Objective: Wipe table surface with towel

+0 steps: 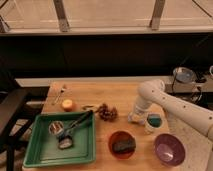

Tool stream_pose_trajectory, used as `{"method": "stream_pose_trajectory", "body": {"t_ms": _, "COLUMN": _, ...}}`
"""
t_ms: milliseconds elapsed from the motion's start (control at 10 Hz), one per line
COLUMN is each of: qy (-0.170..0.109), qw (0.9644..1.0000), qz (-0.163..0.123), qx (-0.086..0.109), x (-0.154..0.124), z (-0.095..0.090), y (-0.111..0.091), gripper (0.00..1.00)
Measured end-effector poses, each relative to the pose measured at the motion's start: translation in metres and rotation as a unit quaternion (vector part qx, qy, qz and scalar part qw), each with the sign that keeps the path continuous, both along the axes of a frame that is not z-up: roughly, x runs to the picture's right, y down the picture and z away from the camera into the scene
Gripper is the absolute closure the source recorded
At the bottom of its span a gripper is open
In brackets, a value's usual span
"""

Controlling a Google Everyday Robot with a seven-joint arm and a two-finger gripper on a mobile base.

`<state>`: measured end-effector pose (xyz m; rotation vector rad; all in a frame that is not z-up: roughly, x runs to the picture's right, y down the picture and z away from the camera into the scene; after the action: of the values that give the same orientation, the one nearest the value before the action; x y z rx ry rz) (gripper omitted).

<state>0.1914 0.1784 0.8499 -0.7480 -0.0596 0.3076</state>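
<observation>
My white arm reaches in from the right over the wooden table [100, 92]. My gripper [133, 118] points down and sits low over the table's middle, just left of a small cup with a teal lid [153, 121] and right of a brown pine-cone-like clump [106, 112]. A pale grey patch of floor lies beyond the table's right end under my arm. I cannot tell whether the gripper touches the table or holds anything.
A green tray [35, 152] at the front left holds tongs [75, 125] and a small tin. A red bowl with a dark sponge [122, 145] and a purple bowl [169, 149] stand at the front. An orange fruit [67, 104] and a fork [60, 93] lie at the left. A metal pot [183, 76] stands at the back right.
</observation>
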Motion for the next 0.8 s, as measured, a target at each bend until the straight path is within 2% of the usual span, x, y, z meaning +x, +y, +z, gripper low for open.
{"method": "stream_pose_trajectory", "body": {"t_ms": 200, "qy": 0.015, "qw": 0.9999, "qz": -0.001, "qx": 0.004, "x": 0.013, "z": 0.010, "y": -0.014, "gripper": 1.00}}
{"method": "stream_pose_trajectory", "body": {"t_ms": 400, "qy": 0.019, "qw": 0.9998, "qz": -0.008, "qx": 0.007, "x": 0.016, "z": 0.034, "y": -0.039, "gripper": 1.00}}
{"method": "stream_pose_trajectory", "body": {"t_ms": 600, "qy": 0.006, "qw": 0.9998, "qz": -0.018, "qx": 0.011, "x": 0.003, "z": 0.053, "y": -0.058, "gripper": 1.00}}
{"method": "stream_pose_trajectory", "body": {"t_ms": 800, "qy": -0.021, "qw": 0.9994, "qz": -0.027, "qx": 0.010, "x": -0.025, "z": 0.060, "y": -0.062, "gripper": 1.00}}
